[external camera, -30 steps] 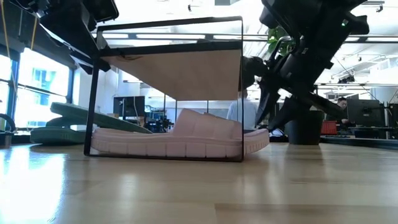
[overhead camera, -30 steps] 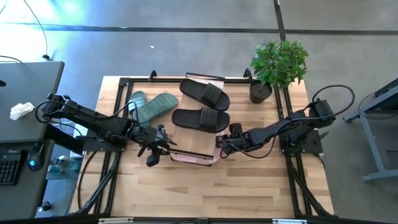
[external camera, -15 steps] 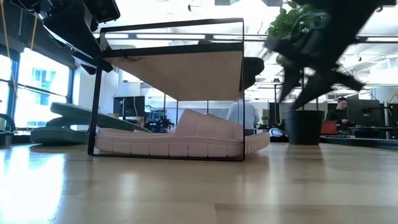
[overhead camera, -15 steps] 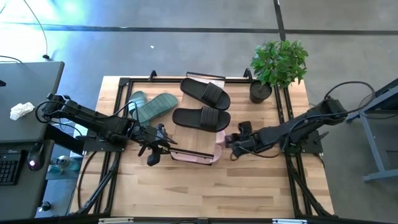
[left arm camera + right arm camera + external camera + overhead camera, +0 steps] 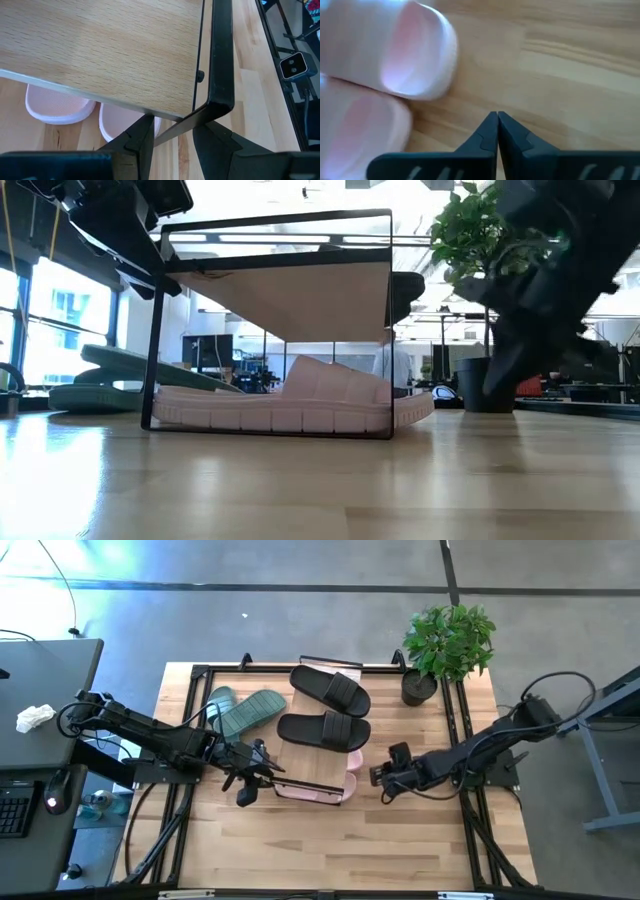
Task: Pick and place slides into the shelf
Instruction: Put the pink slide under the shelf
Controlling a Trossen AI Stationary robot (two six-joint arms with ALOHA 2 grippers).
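Pale pink slides (image 5: 345,776) just beside the dark right pincer (image 5: 381,778), under a light wood shelf (image 5: 100,50) framed in thin black metal. Black slides (image 5: 325,730) beyond, dull green slides (image 5: 245,710) past the dark left pincer (image 5: 245,783). Light, streaky wood-grain table (image 5: 400,840). Green leafy plant (image 5: 448,640) in a black pot.

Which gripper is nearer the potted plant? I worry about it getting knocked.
Right. The right gripper sits just below-left of the potted plant in the high view; the left gripper is across the table at the shelf.
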